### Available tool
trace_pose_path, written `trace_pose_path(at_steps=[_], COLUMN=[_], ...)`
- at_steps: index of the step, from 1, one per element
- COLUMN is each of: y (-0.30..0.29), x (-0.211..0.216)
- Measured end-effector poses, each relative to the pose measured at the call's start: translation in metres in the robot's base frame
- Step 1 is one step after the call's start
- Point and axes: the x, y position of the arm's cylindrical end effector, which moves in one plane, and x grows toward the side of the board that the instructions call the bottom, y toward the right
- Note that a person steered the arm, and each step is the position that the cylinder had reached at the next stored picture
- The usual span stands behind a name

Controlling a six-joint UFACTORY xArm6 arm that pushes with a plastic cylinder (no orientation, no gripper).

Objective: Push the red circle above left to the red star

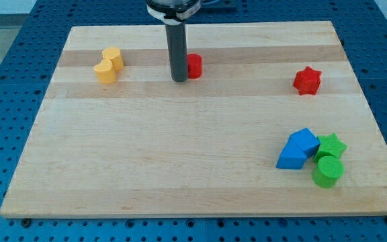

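The red circle (194, 65) stands near the board's top centre. My tip (179, 79) rests on the board right against the circle's left side, and the dark rod hides the circle's left edge. The red star (307, 81) lies far to the view's right, slightly lower than the circle.
Two touching yellow blocks (108, 65), a hexagon and a heart, lie at the upper left. At the lower right two blue blocks, a cube and a triangle, a green star (330, 144) and a green circle (328, 171) sit clustered. The wooden board (180, 154) lies on a blue perforated table.
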Motion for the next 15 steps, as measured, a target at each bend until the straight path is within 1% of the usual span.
trace_pose_path(at_steps=[1, 3, 4, 5, 7, 8, 9, 11, 12, 13, 14, 15], y=[0.032, -0.005, 0.009, 0.032, 0.126, 0.146, 0.117, 0.032, 0.022, 0.039, 0.049, 0.090], x=[0.000, -0.003, -0.021, -0.021, -0.018, -0.016, -0.016, 0.000, -0.022, -0.061, -0.062, -0.066])
